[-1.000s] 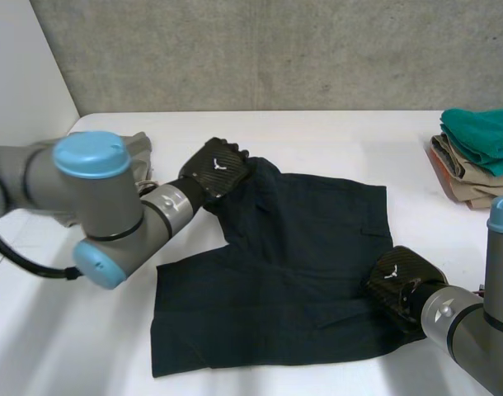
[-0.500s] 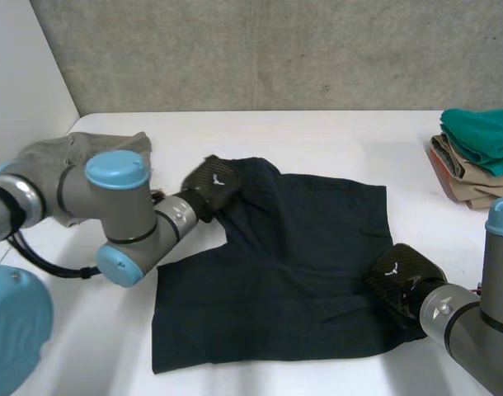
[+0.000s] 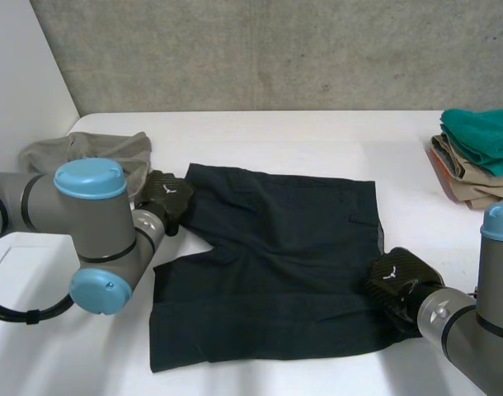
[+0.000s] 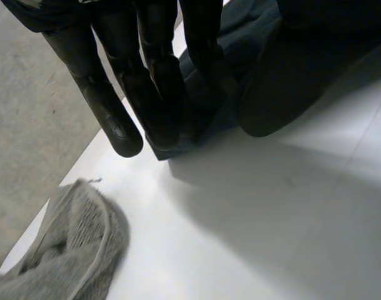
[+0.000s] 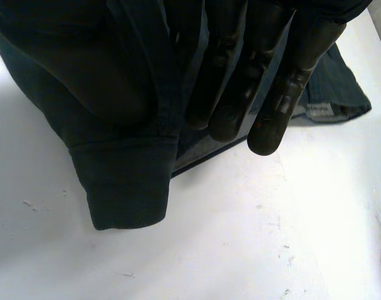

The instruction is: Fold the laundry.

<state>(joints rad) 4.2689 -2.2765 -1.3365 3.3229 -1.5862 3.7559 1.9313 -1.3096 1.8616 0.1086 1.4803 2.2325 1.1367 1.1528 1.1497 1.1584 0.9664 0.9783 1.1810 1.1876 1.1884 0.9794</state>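
Shorts: dark navy, spread flat on the middle of the white table.
Left hand: at the far left corner of the shorts; straight fingers press the cloth corner against the thumb.
Right hand: at the shorts' right edge, near the front corner; its fingers and thumb pinch a fold of hem.
Grey cloth: crumpled, just beyond the left hand.
Folded stack: teal on tan, at the table's far right.

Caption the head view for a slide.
Folding: the left hand and right hand pinch opposite corners of dark shorts on the white table.
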